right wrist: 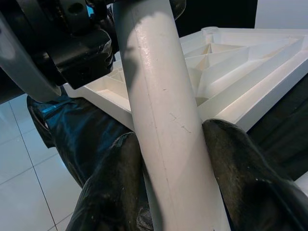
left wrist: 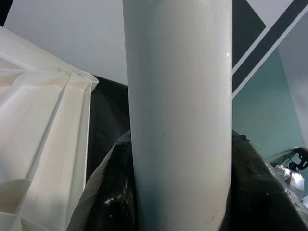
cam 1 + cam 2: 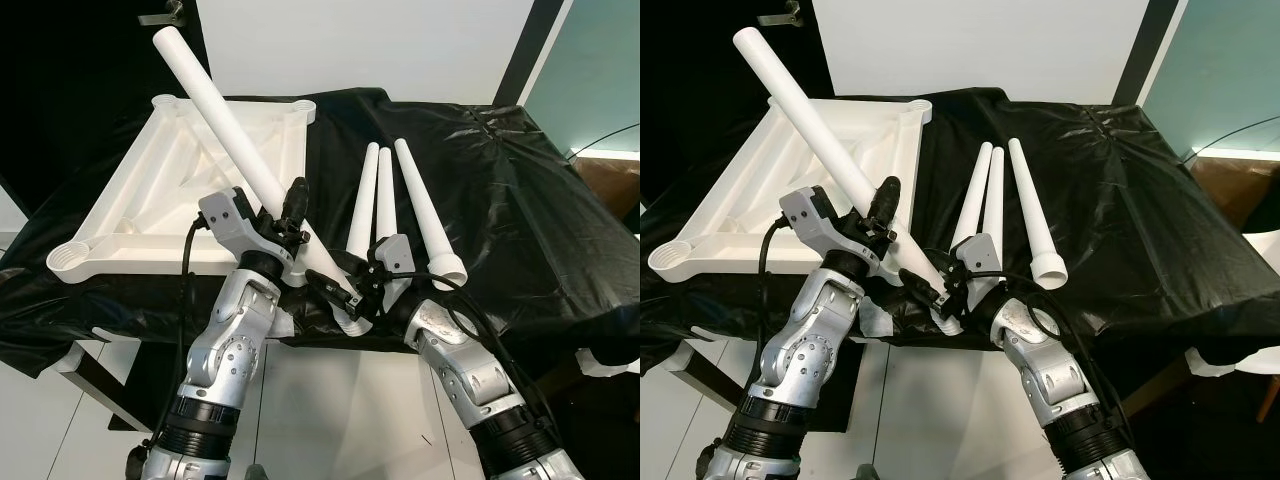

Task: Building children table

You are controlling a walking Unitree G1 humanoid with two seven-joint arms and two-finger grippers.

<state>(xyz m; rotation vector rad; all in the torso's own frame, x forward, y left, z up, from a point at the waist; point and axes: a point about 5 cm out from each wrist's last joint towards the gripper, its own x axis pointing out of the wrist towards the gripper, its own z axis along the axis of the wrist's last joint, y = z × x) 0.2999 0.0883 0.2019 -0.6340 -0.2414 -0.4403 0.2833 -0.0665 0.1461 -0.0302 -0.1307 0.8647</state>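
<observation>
The white table top [image 3: 115, 235] lies upside down on the left of the black-covered table, its corner sockets facing up. One long white leg [image 3: 225, 115] slants up and to the left over it. My left gripper [image 3: 290, 215] is shut on this leg about two thirds of the way down. My right gripper [image 3: 338, 290] is shut on the leg's lower end, near the table's front edge. The left wrist view has the leg [image 2: 180, 120] upright between black fingers [image 2: 103, 192]. In the right wrist view the leg [image 1: 168, 120] runs between the fingers [image 1: 115, 187].
Three more white legs [image 3: 385, 200] lie side by side on the black cloth [image 3: 520, 210] right of the table top. A cardboard box [image 3: 610, 180] stands at the far right. White tiled floor [image 3: 330, 420] lies below the table's front edge.
</observation>
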